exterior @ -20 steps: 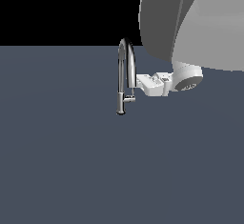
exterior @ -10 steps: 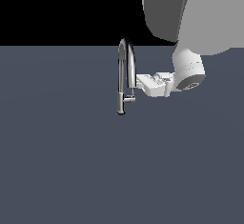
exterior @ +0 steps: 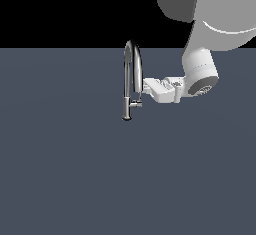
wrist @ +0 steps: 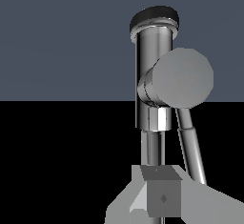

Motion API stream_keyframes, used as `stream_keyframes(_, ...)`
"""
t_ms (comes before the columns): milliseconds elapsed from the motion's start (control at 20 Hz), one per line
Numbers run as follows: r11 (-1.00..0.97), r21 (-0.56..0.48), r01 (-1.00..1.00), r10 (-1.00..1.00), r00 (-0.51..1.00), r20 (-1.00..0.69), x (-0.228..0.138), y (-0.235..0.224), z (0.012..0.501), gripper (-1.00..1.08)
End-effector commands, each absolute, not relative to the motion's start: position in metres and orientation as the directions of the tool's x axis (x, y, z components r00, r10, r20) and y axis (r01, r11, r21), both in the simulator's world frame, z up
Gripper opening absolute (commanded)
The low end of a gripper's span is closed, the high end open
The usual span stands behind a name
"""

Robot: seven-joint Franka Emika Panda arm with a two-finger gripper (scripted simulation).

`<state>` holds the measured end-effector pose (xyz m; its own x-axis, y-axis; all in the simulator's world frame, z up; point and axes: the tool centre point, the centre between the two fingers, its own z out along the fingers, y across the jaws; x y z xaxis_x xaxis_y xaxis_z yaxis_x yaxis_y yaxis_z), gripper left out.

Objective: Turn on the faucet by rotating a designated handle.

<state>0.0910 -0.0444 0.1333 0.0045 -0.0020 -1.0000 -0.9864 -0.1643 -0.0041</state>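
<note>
The claw (exterior: 148, 90) is held just right of the faucet (exterior: 131, 69); the handle (exterior: 135, 104) lies below-left; its opening cannot be told.

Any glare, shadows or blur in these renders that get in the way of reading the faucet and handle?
Exterior view: flat, shadowless lighting; the faucet shows bright chrome streaks, and the handle is tiny and coarse. Wrist view: sharp, the handle's round end is plain matte grey, the lower background black.
</note>
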Motion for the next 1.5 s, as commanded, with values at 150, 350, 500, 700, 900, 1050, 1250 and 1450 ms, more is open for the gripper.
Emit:
stream_keyframes(150, -0.170, -0.005, -0.985, 0.001, 0.005, -1.000, 0.080, -0.047, 0.138, -1.00)
stream_keyframes(350, -0.170, -0.005, -0.985, 0.001, 0.005, -1.000, 0.075, -0.048, 0.140, -1.00)
stream_keyframes(500, -0.175, -0.006, -0.985, 0.005, 0.006, -1.000, 0.073, -0.041, 0.136, -1.00)
stream_keyframes(700, -0.174, -0.006, -0.985, 0.004, 0.005, -1.000, 0.064, -0.044, 0.131, -1.00)
stream_keyframes(900, -0.173, -0.006, -0.985, 0.003, 0.005, -1.000, 0.053, -0.048, 0.126, -1.00)
stream_keyframes(1050, -0.172, -0.006, -0.985, 0.002, 0.005, -1.000, 0.045, -0.050, 0.122, -1.00)
stream_keyframes(1250, -0.170, -0.005, -0.985, 0.001, 0.005, -1.000, 0.033, -0.054, 0.116, -1.00)
stream_keyframes(1450, -0.180, -0.023, -0.983, 0.007, 0.023, -1.000, 0.036, -0.046, 0.118, -1.00)
